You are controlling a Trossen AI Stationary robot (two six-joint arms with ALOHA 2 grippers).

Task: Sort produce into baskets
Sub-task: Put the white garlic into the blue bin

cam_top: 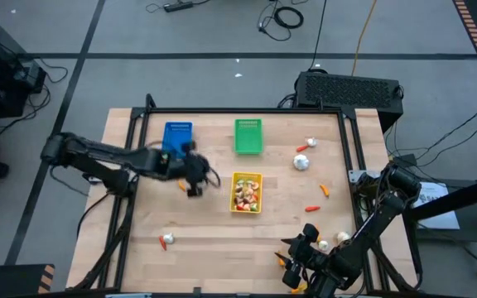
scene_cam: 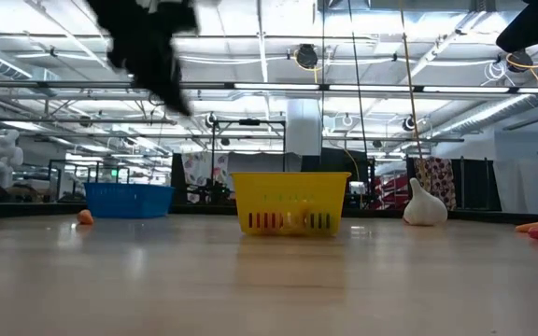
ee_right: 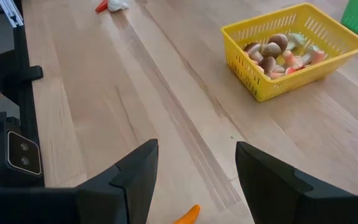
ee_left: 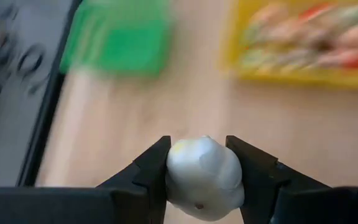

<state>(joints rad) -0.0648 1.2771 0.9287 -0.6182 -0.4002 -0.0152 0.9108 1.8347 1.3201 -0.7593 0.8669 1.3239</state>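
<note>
Baskets: blue (cam_top: 178,136) at 10 o'clock, green (cam_top: 248,136) at 12, yellow (cam_top: 247,192) ctr w/ brown, red, pale bits. White bulb (ee_left: 204,177) btwn black fingers (ee_left: 148,171). Tan wood table (cam_top: 222,236).

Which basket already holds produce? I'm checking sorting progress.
The yellow basket, in the table's middle: it is full of toy pieces. The blue basket and green basket look empty.
</note>
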